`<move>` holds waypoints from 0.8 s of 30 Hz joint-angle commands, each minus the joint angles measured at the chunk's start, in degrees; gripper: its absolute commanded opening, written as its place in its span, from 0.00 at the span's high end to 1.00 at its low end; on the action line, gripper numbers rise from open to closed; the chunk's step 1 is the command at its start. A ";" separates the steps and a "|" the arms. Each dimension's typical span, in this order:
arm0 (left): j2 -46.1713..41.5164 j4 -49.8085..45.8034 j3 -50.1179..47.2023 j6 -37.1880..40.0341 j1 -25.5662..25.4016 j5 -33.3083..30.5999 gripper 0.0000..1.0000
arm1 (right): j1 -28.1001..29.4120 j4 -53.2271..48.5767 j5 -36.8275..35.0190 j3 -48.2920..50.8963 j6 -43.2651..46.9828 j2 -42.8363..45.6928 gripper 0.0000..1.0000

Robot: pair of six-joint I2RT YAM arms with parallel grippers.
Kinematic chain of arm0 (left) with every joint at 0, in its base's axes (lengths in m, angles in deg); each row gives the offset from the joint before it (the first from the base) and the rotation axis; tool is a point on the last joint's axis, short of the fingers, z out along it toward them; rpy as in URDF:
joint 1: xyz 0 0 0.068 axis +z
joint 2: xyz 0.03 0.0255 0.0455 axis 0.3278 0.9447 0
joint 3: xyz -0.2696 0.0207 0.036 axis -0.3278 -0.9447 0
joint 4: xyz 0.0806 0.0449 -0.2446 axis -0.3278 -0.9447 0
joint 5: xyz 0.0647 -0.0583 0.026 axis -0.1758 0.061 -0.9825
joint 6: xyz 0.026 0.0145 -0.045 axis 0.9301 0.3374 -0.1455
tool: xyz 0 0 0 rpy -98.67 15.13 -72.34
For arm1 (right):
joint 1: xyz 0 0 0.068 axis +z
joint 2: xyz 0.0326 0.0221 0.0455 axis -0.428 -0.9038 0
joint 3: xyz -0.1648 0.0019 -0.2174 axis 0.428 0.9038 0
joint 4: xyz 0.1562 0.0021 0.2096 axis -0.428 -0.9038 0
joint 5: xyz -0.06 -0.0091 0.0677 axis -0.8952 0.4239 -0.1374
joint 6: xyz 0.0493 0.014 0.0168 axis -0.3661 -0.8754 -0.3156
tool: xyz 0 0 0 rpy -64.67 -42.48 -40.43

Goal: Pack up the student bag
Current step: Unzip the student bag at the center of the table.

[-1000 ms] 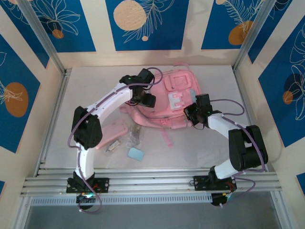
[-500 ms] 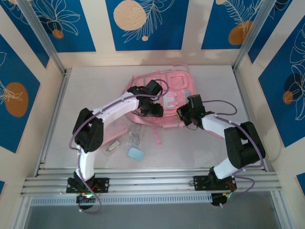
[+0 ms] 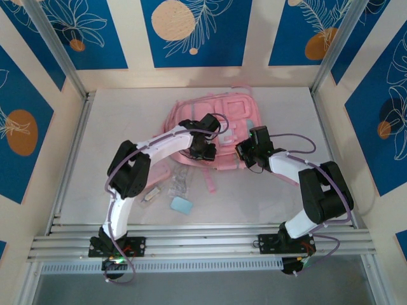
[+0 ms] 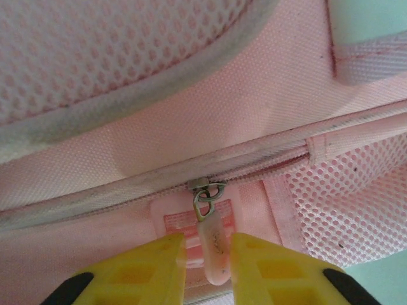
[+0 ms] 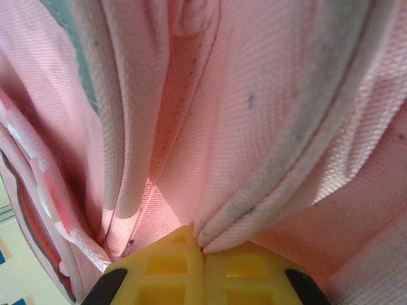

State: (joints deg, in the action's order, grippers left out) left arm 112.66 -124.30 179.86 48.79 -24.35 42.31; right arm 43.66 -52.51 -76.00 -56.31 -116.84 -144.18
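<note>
Zipper pull lies between slightly parted fingers of left gripper.

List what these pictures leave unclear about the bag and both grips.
- Left wrist view: whether the left gripper actually pinches the zipper pull; contact unclear.
- Top view: right gripper, fingertips hidden under its wrist.
- Top view: small items beside the student bag, too small to name.

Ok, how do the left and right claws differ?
The left claw is open, straddling the zipper pull; the right claw is shut, pinching a fold of the bag. The left claw faces a zipper, the right claw a piped seam. Both are yellow-tipped and at the bag.
</note>
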 commanded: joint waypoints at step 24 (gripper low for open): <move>5.13 -7.18 6.04 11.46 0.93 -5.50 1.00 | -2.15 1.81 0.21 1.33 2.42 -0.18 1.00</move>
State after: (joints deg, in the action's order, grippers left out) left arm 117.60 -127.84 184.45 55.87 -24.48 39.34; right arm 42.70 -50.65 -75.63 -55.33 -116.58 -144.57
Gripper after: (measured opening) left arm 0.048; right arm 0.063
